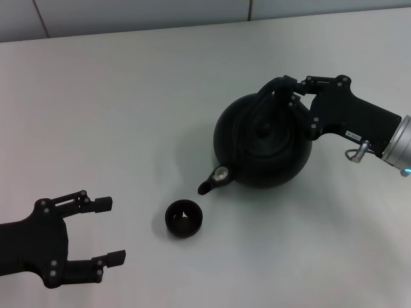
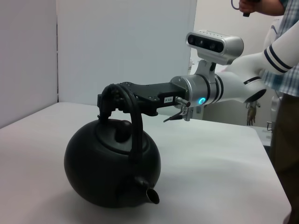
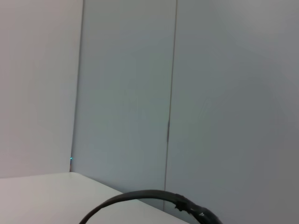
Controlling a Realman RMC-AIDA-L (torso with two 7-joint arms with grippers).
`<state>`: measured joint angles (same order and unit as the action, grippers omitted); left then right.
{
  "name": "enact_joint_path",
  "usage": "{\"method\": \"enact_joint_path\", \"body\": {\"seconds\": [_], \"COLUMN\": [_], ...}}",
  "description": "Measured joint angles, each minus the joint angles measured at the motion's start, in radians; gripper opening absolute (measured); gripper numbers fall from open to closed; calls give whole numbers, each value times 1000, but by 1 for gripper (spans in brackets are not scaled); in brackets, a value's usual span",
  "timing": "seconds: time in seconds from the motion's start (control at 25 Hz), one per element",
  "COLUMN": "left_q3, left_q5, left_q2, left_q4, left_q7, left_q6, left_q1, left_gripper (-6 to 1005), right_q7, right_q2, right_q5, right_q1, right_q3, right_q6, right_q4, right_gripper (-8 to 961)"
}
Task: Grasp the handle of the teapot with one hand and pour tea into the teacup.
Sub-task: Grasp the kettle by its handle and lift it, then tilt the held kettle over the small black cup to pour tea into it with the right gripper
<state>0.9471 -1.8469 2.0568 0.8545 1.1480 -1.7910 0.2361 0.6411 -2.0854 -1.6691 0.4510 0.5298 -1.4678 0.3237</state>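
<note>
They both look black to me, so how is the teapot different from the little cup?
The teapot is much bigger than the teacup. The teapot has a spout, a lid knob and a tall arched handle; the teacup has none and is open on top. The right gripper is at the teapot's handle, while nothing touches the teacup; the left gripper waits open, apart. Both are round and matte black; the teacup sits on the white table, the teapot is held just above it.
</note>
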Motion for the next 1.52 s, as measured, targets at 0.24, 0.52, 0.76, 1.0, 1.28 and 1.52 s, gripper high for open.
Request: {"method": "enact_joint_path", "body": {"seconds": [0.24, 0.52, 0.76, 1.0, 1.28, 1.52], "left_q3": [-1, -1, -1, -3, -2, -5], "left_q5": [0, 0, 0, 0, 0, 0], "left_q2": [2, 2, 3, 4, 5, 5], "left_q4": [-3, -7, -8, -8, -9, -9], "left_q7": [2, 2, 2, 2, 4, 4], "left_q6": [0, 6, 8, 10, 12, 12], "left_q1": [0, 0, 0, 0, 0, 2], "left_gripper": [843, 843, 842, 843, 842, 842], "right_q7": [2, 9, 10, 9, 4, 2], "right_q2": [0, -1, -1, -1, 0, -1], "right_q5": [0, 3, 6, 3, 4, 6], "right_q1": [7, 15, 31, 46, 54, 69], "right_q3": [15, 41, 56, 58, 102, 122], "right_q6": [0, 0, 0, 0, 6, 11], "right_q4": [30, 68, 93, 110, 129, 135], "right_gripper": [131, 130, 130, 130, 129, 128]}}
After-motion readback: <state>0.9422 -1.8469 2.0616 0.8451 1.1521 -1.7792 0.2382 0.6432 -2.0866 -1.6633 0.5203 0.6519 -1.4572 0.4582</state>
